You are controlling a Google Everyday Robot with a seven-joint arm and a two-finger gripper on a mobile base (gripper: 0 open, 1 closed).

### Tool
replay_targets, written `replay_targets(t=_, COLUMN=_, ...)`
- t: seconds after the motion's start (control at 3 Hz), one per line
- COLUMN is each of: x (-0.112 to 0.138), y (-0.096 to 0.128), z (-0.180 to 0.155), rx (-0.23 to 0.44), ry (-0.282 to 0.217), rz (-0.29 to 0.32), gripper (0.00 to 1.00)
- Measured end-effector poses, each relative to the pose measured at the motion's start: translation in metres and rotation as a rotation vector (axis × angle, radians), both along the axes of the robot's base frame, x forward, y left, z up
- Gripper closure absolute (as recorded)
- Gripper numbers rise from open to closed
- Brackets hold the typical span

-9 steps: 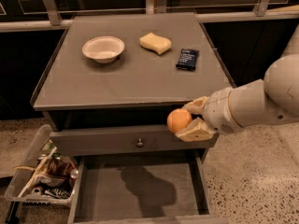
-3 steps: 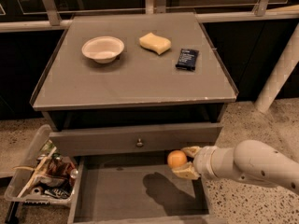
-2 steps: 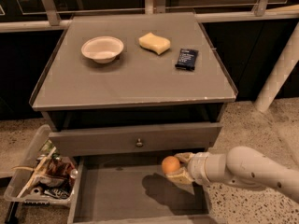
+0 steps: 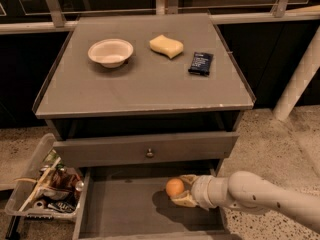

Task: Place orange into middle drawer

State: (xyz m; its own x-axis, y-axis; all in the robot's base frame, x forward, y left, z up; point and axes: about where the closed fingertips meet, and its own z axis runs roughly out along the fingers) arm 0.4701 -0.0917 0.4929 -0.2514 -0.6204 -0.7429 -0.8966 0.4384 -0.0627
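Camera view: pincer clamped on orange inside open middle drawer, below counter's front edge, twd its right corner. Bowl, sponge & dark pkt sit nr counter's back edge.

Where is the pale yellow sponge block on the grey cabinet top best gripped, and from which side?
Probably across its shorter width, from above: the pale yellow sponge lies flat, apart from the white bowl. The gripper is busy, low over the open grey drawer, holding the small round orange.
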Motion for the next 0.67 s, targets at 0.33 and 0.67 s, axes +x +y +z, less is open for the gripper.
replay_targets(t=0.33, x=0.005, y=0.008, z=-0.035, rx=-0.030, ry=-0.010, rz=0.009, gripper=1.00)
replay_targets(t=0.67, x=0.021, y=0.014, z=-0.072, rx=-0.083, ry=-0.014, rz=0.003, gripper=1.00)
